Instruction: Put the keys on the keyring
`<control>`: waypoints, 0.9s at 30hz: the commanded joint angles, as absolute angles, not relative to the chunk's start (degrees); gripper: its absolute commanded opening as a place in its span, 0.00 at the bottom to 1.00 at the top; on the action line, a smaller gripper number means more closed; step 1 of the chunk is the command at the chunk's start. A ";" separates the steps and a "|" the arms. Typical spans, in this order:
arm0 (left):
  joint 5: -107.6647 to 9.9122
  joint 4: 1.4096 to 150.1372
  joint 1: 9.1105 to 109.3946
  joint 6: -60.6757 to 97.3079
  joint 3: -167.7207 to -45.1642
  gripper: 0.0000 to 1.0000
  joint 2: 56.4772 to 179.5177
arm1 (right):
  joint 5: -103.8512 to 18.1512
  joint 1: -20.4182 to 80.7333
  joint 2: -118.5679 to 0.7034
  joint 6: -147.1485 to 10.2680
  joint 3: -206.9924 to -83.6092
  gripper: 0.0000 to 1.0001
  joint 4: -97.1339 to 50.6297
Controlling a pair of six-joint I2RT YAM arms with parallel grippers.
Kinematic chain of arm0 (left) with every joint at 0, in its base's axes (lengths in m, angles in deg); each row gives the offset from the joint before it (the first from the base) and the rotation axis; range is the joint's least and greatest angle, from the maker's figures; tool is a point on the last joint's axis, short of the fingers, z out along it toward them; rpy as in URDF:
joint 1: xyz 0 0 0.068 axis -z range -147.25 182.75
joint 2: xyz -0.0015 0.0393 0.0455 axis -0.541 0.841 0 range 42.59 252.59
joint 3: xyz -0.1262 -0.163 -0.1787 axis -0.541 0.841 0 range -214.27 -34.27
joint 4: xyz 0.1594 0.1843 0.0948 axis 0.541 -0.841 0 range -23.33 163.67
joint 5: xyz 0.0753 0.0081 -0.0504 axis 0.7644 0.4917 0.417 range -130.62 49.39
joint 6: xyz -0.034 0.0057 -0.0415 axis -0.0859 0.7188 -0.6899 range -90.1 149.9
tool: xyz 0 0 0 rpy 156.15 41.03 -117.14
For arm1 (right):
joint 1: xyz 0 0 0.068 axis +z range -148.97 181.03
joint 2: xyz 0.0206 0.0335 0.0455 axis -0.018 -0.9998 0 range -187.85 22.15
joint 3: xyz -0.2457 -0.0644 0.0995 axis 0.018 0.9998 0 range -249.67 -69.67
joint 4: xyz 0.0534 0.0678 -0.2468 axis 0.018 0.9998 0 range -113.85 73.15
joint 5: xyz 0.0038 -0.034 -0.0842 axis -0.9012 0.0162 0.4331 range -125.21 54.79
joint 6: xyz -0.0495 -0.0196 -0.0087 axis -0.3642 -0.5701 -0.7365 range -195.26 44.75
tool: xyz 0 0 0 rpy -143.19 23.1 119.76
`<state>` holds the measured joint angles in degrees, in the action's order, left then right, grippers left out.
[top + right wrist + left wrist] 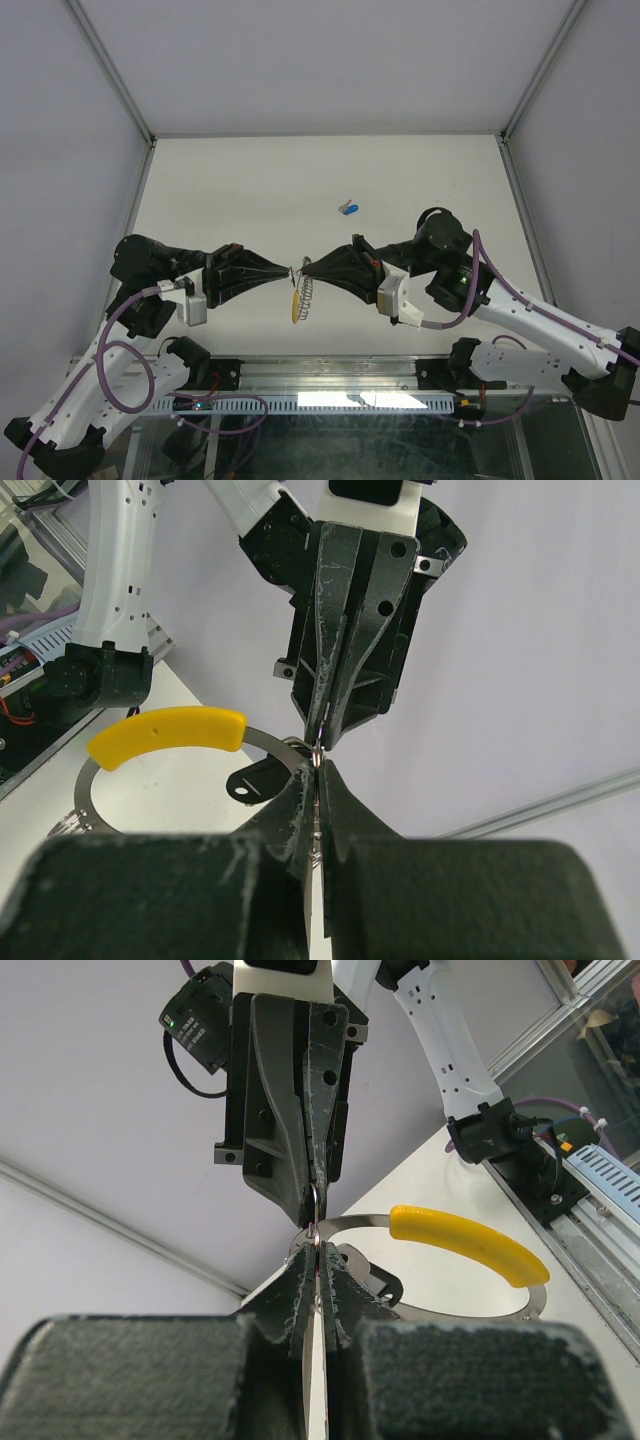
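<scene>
The keyring [304,292] hangs in the air between both gripper tips, its yellow segment [292,306] hanging lowest. My left gripper [288,271] is shut on a small metal loop on the ring, close to the yellow segment [470,1247]. My right gripper [306,268] meets it tip to tip and is shut on a small silver coiled spring [313,1200] right at the loop [270,740]. A dark tab with a hole [250,778] hangs on the ring. The blue-headed key [349,208] lies on the table, beyond the grippers.
The white table [250,190] is walled by grey panels at the left, back and right. A metal rail with cables [330,400] runs along the near edge by the arm bases.
</scene>
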<state>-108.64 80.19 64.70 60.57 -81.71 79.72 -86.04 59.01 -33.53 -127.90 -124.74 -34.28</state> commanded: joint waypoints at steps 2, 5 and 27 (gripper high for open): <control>-109.67 82.12 65.27 60.82 -83.93 0.00 79.77 | -86.11 59.26 -33.37 -127.69 -127.05 0.00 -37.48; -109.72 82.11 65.27 60.83 -83.95 0.00 79.78 | -86.27 59.31 -33.57 -127.62 -127.06 0.00 -37.63; -109.70 82.11 65.22 60.41 -83.98 0.00 79.94 | -86.79 59.70 -34.36 -126.89 -127.10 0.00 -39.01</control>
